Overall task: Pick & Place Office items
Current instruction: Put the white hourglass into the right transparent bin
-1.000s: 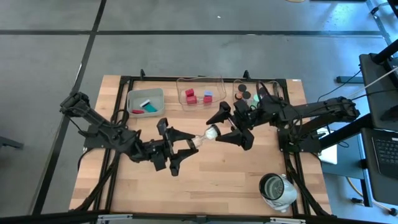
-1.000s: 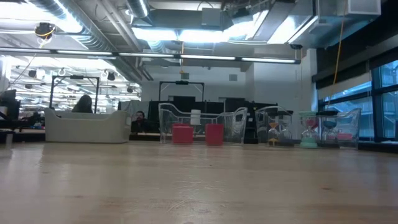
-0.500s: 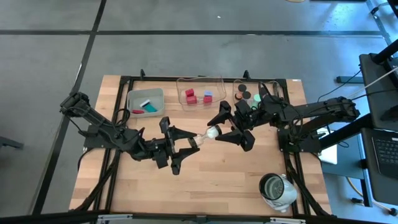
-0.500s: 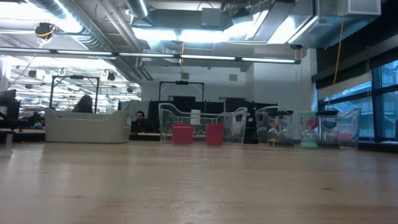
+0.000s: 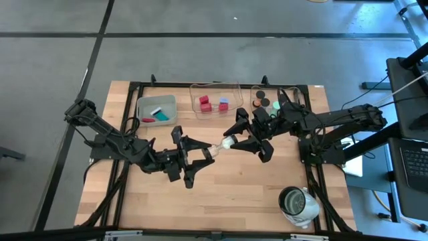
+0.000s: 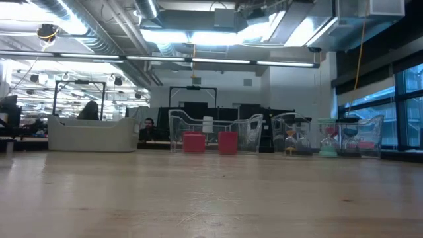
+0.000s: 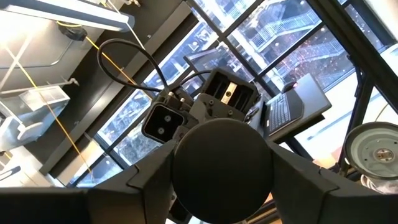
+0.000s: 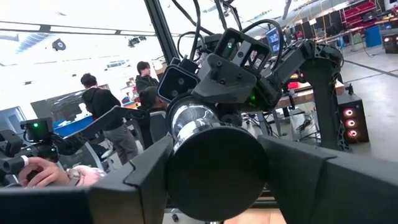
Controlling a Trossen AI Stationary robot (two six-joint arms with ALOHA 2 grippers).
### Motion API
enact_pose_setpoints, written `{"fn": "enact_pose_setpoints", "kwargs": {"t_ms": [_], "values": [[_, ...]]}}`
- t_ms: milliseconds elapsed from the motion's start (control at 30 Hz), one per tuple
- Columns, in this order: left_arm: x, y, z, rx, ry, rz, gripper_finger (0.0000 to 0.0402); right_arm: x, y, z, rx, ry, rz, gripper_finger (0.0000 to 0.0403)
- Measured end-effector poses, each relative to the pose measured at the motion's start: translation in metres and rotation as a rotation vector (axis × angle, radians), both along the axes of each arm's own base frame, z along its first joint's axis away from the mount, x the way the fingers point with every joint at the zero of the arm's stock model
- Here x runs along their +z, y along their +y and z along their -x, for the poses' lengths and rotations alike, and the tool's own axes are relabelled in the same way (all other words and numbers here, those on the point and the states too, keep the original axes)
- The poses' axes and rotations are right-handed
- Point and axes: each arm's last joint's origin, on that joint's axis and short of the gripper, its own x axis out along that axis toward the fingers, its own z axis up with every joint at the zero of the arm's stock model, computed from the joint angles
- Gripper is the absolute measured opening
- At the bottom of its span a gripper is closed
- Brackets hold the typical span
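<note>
High view, left to right — my left fingers (image 5: 204, 153) clasp one end of a small round-capped piece (image 5: 226, 142) above mid-counter (image 5: 254, 194); my right fingers (image 5: 242, 139) close around its other end — other office items sit in far-edge trays (image 5: 215, 99).

**Trays, container and a busy room frame the workbench**

A wooden table (image 5: 221, 194) with a black metal frame stands on a grey floor. Along its far edge sit a grey tray (image 5: 156, 106), a clear tray (image 5: 215, 90) beside it and a second clear tray (image 5: 270, 95) farther right. A silvery-white round container (image 5: 297, 203) lies near the table's front right corner. An open laptop (image 5: 412, 167) rests on a stand to the right. From table height, ceiling lights (image 6: 198, 33) glow over a room of desks and monitors. Several people (image 8: 102, 102) stand in the background, a hand (image 8: 37, 171) visible nearer by.
</note>
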Motion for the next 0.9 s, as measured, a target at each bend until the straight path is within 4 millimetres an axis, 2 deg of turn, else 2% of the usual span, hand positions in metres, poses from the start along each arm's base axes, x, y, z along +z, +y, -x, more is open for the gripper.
{"fn": "enact_pose_setpoints", "kwargs": {"t_ms": [300,467,600,700,900], "values": [[0.001,0.003,0.001,0.096,-0.004,0.056,0.0252,0.0,-0.002,-0.001,-0.058,-0.013,0.03,0.0223],[0.009,0.007,0.004,0.191,-0.06,0.073,0.0285,-0.003,-0.012,-0.003,-0.129,0.023,0.028,0.0214],[0.02,0.014,0.011,0.363,-0.118,0.132,0.031,-0.013,-0.031,-0.002,-0.24,0.157,0.017,0.0217],[0.028,0.023,0.017,0.558,-0.1,0.221,0.0316,-0.022,-0.05,0.005,-0.391,0.3,0.027,0.0224],[0.025,0.039,0.02,0.865,0.005,0.352,0.0317,-0.029,-0.096,0.042,-0.762,0.549,0.022,0.0214]]}}
